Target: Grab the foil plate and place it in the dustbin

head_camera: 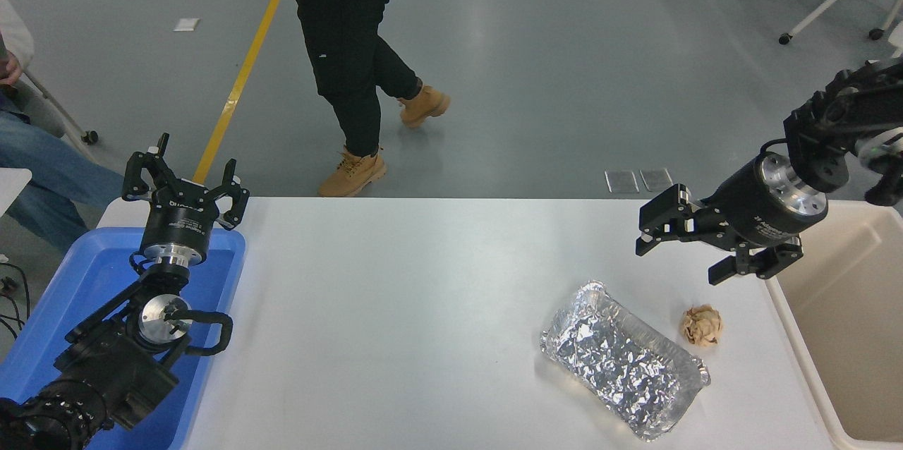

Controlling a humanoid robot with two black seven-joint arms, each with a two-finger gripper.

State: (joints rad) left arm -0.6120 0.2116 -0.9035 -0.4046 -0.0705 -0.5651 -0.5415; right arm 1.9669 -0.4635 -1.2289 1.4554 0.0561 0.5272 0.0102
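Risk centres on the grasp not yet made: the right claw [683,247] hangs with its jaws spread and empty above the far right part of the desk [423,281], apart from the foil plate [623,369], which lies flat and skewed at the near right. Thin crinkled foil is likely to buckle or slide if pinched at the rim off-centre, and a low approach could push it toward the near edge. The crumpled paper ball [701,325] sits just beside the plate's far right corner, between plate and claw, so a descent from that side may knock or catch it instead. The dustbin [832,323] stands at the desk's right edge; a loosely held plate could snag its thick rim. The left claw [185,185] is parked, jaws apart, over the blue tub [77,274] at the left. Desk surface is white, smooth and slightly glossy. Beyond it lies grey floor with a yellow line; a person [353,55] walks past, another sits far left, and wheeled chair bases show far right.
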